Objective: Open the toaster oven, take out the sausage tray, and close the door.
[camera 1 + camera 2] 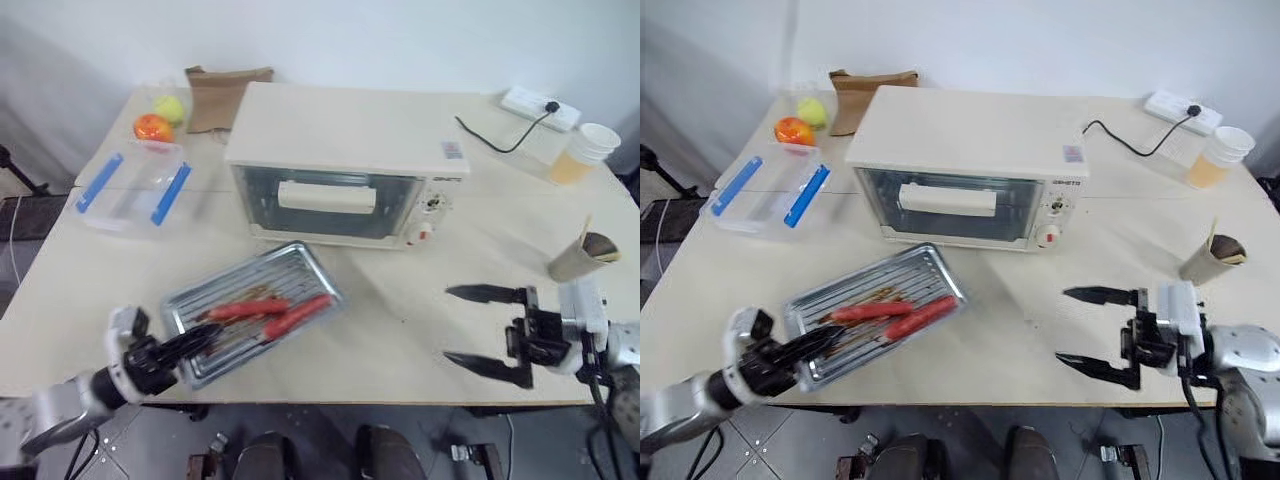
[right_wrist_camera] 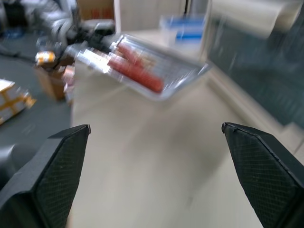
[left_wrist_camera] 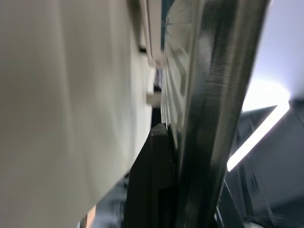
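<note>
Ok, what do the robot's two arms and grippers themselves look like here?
Both grippers have two long, tapered black fingers. The right gripper has a black block at its base, a white housing behind, a silver-grey rounded forearm and a thin black cable; its pads are cross-hatched. The left gripper has a white bracket over black hardware and a grey forearm.

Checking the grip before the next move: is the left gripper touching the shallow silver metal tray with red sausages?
Touching. In the left eye view the left gripper is shut on the near edge of the sausage tray; the left wrist view shows a finger against its rim.
</note>
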{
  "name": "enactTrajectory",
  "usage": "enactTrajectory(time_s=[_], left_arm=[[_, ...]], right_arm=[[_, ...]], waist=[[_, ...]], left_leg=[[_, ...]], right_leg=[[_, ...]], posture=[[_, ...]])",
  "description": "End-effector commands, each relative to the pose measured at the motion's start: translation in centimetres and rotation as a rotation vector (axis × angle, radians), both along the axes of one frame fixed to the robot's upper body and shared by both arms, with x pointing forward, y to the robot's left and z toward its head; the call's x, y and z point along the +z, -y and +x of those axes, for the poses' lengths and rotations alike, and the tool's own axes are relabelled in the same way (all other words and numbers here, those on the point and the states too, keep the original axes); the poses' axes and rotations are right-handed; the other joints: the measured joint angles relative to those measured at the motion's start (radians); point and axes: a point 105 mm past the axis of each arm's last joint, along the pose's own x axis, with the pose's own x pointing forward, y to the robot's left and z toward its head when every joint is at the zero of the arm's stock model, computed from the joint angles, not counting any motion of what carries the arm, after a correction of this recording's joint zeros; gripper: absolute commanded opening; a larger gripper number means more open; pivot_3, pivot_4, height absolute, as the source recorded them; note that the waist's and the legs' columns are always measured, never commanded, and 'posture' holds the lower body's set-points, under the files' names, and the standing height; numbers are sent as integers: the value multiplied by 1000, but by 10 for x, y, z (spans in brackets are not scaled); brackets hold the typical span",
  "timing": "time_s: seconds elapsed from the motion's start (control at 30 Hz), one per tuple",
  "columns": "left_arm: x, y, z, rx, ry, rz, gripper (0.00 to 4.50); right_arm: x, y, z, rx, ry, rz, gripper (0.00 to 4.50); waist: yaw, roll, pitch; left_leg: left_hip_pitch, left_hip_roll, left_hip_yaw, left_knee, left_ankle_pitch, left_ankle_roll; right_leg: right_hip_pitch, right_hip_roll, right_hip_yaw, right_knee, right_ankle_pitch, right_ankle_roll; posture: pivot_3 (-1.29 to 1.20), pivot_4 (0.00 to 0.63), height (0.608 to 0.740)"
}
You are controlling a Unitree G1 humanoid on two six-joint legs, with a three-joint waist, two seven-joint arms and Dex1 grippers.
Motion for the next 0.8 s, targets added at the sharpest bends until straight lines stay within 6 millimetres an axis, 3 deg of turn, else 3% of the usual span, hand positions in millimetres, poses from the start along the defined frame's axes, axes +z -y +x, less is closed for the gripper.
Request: enactTrajectory(time_s=[0.03, 0.43, 0.63, 0.8], left_arm=[[1, 20, 11, -93, 15, 10, 0], [-7, 79, 54, -339, 24, 134, 0], [-21, 104, 60, -438, -10, 229, 0], [-30, 110, 65, -454, -30, 314, 0]], right_arm=[[8, 7, -10, -11, 57, -27, 4483], [10, 18, -24, -117, 75, -48, 4483], [13, 16, -28, -150, 69, -48, 4483], [15, 15, -32, -157, 64, -48, 4483]], waist=[[-1, 0, 0], [28, 1, 0], [49, 3, -2], [66, 8, -4]], left_leg=[[0, 0, 0, 0, 0, 0], [0, -5, -2, 0, 5, -1], [0, -12, -8, 0, 9, 1], [0, -12, -9, 0, 12, 3]], right_leg=[[0, 0, 0, 0, 0, 0], [2, 2, 0, 0, 2, 4], [5, -2, 0, -2, 3, 6], [8, -7, 4, -8, 8, 14]], posture=[[0, 150, 740], [0, 150, 740], [0, 150, 740], [0, 150, 740]])
